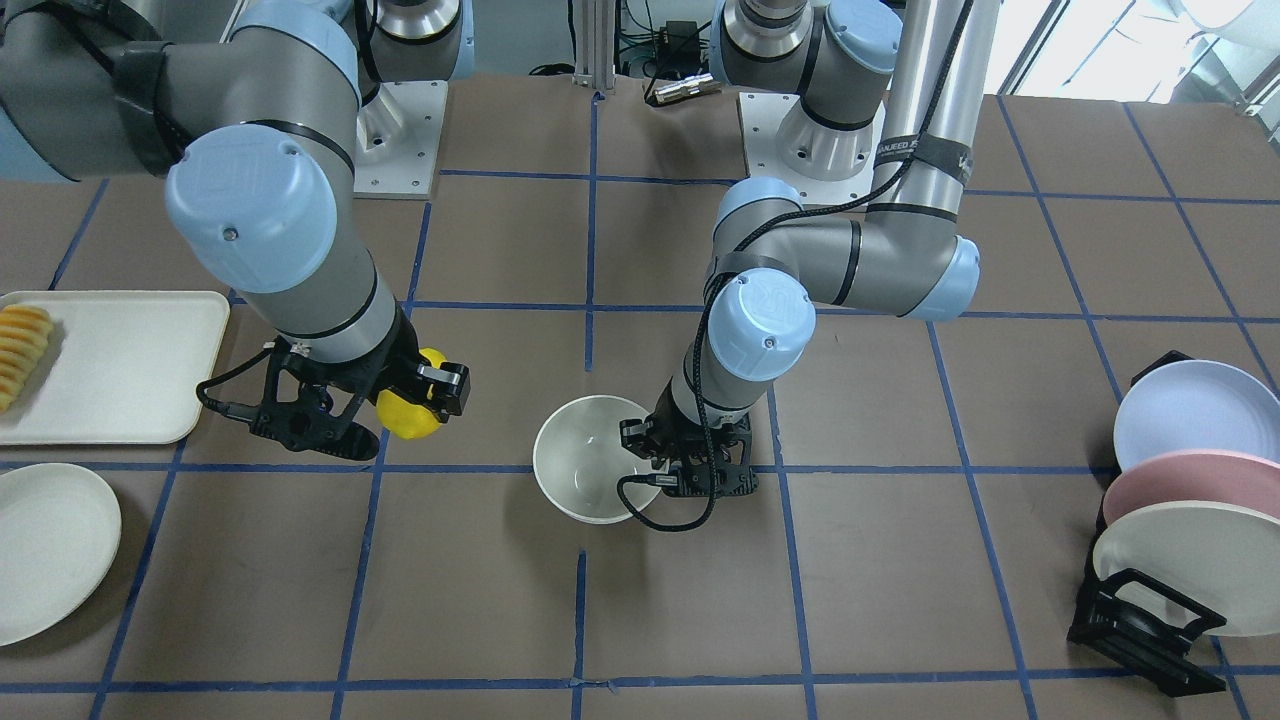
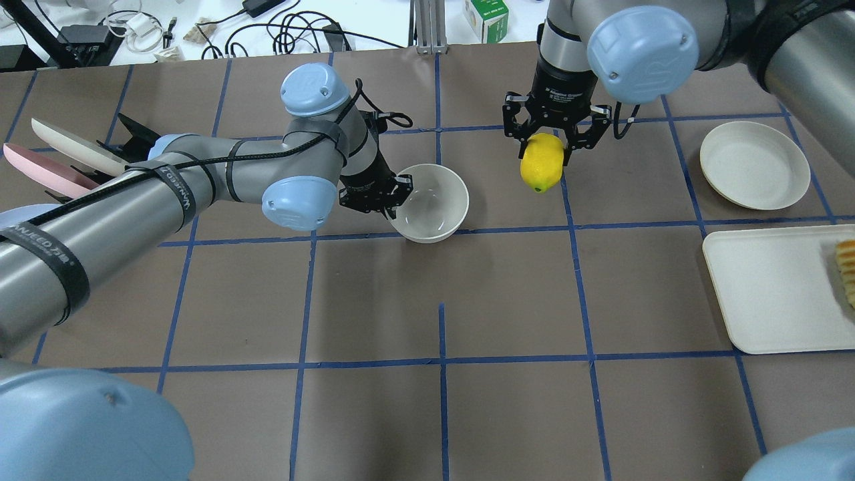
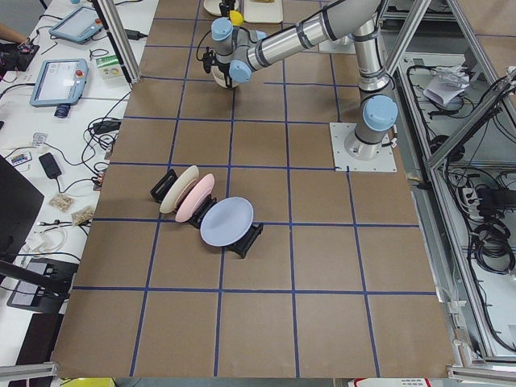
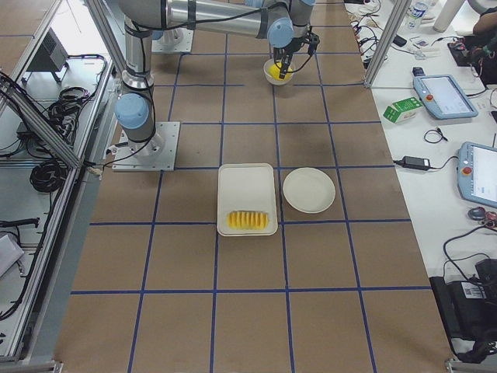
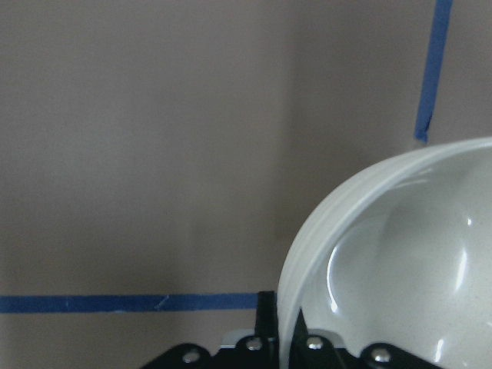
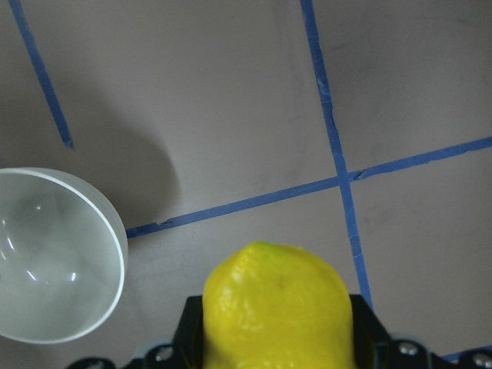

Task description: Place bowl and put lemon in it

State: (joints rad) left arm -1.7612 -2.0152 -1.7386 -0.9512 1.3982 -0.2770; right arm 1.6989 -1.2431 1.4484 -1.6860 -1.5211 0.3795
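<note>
The off-white bowl (image 1: pixel 580 470) stands upright near the table's middle; it also shows in the overhead view (image 2: pixel 434 204) and the left wrist view (image 5: pixel 400 254). My left gripper (image 1: pixel 638 447) is shut on the bowl's rim, one finger inside and one outside (image 2: pixel 399 195). My right gripper (image 2: pixel 542 148) is shut on the yellow lemon (image 2: pixel 542 164) and holds it above the table, a short way beside the bowl. The lemon shows in the front view (image 1: pixel 408 408) and fills the bottom of the right wrist view (image 6: pixel 277 307), with the bowl (image 6: pixel 46 254) at lower left.
A cream tray (image 1: pixel 130 365) with a row of orange-yellow slices (image 1: pixel 22 350) lies on the robot's right, a flat cream plate (image 1: pixel 45 550) beside it. A black rack (image 1: pixel 1140 625) of pastel plates (image 1: pixel 1190 415) stands on the robot's left.
</note>
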